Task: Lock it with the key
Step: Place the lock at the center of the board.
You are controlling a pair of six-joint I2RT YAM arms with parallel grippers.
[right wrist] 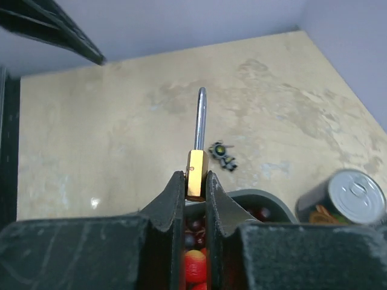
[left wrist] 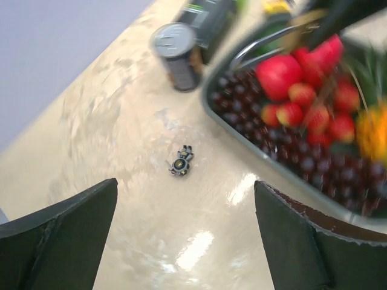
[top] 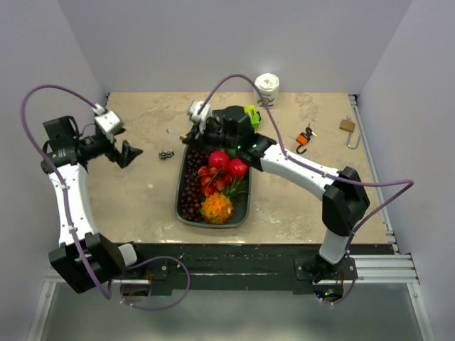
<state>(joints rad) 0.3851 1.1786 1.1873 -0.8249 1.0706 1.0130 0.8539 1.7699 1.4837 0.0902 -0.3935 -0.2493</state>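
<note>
My right gripper point(right wrist: 195, 184) is shut on a small brass padlock point(right wrist: 196, 171), whose steel shackle point(right wrist: 201, 118) points up and away from the fingers. In the top view this gripper point(top: 189, 133) is at the far left end of the fruit tray. A small dark object lies on the table just left of the tray; it also shows in the left wrist view point(left wrist: 181, 162) and the right wrist view point(right wrist: 222, 155). My left gripper point(top: 130, 153) is open and empty, left of the dark object and above the table point(left wrist: 184, 241).
A grey tray point(top: 182, 186) of grapes, little apples and other fruit sits mid-table. A tin can point(left wrist: 178, 54) stands near its far end. A second padlock point(top: 348, 128), an orange carabiner with keys point(top: 304, 138) and a white cup point(top: 267, 84) lie at the back right.
</note>
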